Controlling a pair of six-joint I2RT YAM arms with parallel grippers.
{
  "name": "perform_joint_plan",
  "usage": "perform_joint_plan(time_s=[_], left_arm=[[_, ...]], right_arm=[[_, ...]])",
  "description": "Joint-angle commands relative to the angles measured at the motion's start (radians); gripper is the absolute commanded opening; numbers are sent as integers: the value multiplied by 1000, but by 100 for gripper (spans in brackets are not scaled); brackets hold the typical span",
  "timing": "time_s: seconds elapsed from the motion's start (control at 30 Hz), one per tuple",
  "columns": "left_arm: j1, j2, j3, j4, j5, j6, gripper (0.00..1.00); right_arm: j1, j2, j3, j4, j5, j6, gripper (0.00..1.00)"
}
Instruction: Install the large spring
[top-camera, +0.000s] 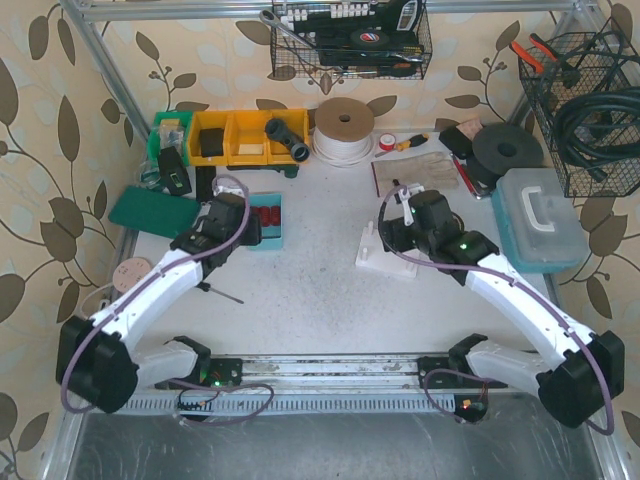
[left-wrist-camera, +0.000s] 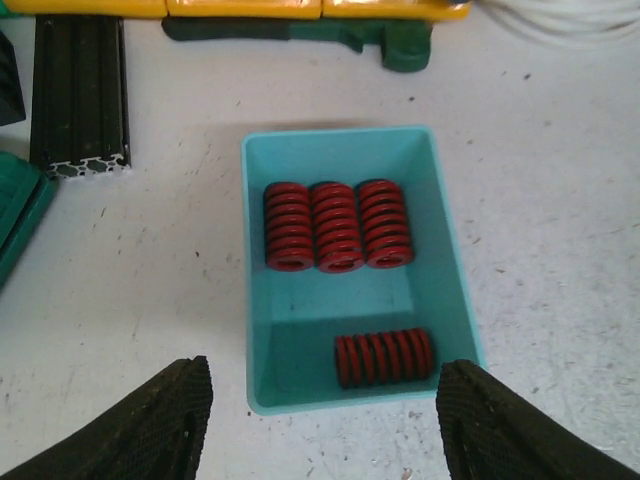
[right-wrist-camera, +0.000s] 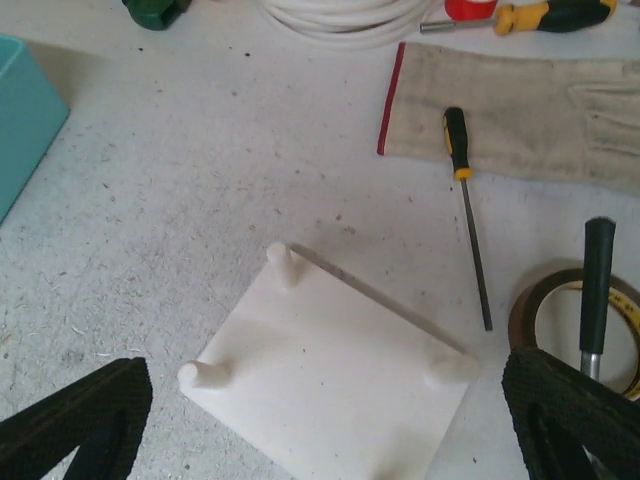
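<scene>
You are looking at four red springs lying in the teal tray. Three are sitting side by side at the far end, touching one another, and a fourth spring is lying crosswise by the near wall, apart from them. All four are looking alike in size from the left wrist view, so you cannot tell which is the large one. The left gripper is hanging over the tray's near end with its fingers spread wide and nothing between them; only the fingertips are showing, the rest being cut off at the bottom edge. In the top view that arm is covering part of the tray. The right gripper is gaping even wider, empty, above the white peg plate, whose near corner is running out of frame. Three pegs are showing, one of them blurred. Near the plate a screwdriver is lying with its handle on a cloth glove, and a tape roll is sitting half hidden behind the right finger. The table is showing white, scuffed and speckled. Leaf-patterned walls are closing it in, with wire baskets hanging at the back.
</scene>
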Motion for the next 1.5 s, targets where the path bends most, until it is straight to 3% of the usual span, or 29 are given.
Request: perform_joint_plan(time_s=[0.0, 0.4, 0.67, 1.23, 1.47], left_arm=[[-8, 114, 133, -126, -46, 30, 65], [64, 437, 328, -157, 99, 53, 47], [90, 625, 472, -215, 43, 52, 40], [92, 779, 575, -273, -66, 58, 30], [92, 838, 570, -257, -39, 33, 29]], right_arm=[[5, -58, -78, 135, 2, 69, 95], [8, -77, -137, 206, -38, 94, 94], [12, -86, -150, 220, -54, 93, 93], [22, -111, -155, 221, -57, 78, 93], [24, -116, -156, 217, -43, 73, 93]])
